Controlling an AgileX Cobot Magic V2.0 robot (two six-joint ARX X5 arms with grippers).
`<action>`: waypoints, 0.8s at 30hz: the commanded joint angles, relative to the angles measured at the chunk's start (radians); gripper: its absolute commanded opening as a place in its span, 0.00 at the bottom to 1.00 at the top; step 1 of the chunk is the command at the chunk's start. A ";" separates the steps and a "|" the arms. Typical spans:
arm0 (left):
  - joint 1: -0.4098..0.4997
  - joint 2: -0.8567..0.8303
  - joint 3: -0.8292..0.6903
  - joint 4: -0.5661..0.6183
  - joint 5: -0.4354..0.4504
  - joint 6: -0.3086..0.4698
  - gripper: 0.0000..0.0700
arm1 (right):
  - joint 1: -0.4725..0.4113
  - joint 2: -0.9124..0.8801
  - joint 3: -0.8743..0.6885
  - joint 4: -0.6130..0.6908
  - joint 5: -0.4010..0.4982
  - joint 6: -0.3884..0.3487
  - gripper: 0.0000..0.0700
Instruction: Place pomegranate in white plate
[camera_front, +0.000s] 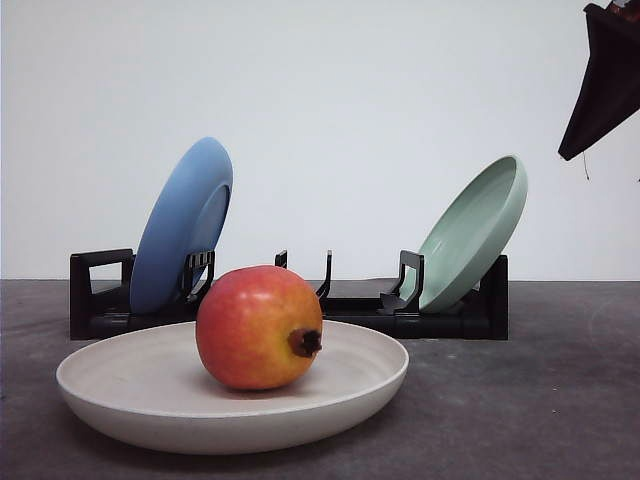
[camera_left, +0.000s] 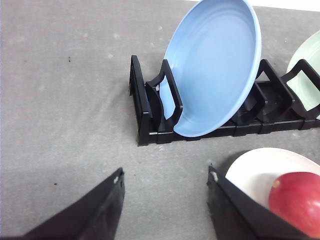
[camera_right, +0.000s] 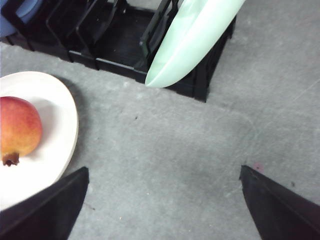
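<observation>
On the white plate (camera_front: 150, 385) the pomegranate (camera_front: 259, 327) rests free, crown sideways, so the placing looks done. Both sets of fingers are open, the left (camera_left: 165, 210) about halfway and the right (camera_right: 165, 205) wide, and hold nothing above bare tabletop (camera_right: 165, 140). Behind, a rack (camera_front: 300, 310) props the blue plate (camera_front: 182, 225) and green plate (camera_front: 473, 232) upright.

Both grippers hang with fingers open, the left about halfway and the right wide, holding nothing.
</observation>
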 joint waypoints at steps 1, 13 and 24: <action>0.001 0.005 0.009 0.008 -0.002 0.000 0.45 | -0.002 0.005 0.002 0.010 0.000 -0.008 0.86; 0.001 0.004 0.009 0.001 -0.001 0.000 0.01 | -0.003 0.005 0.002 0.018 0.000 -0.008 0.02; 0.001 0.002 0.009 -0.006 -0.002 0.000 0.03 | -0.002 0.005 0.002 0.018 -0.001 -0.008 0.02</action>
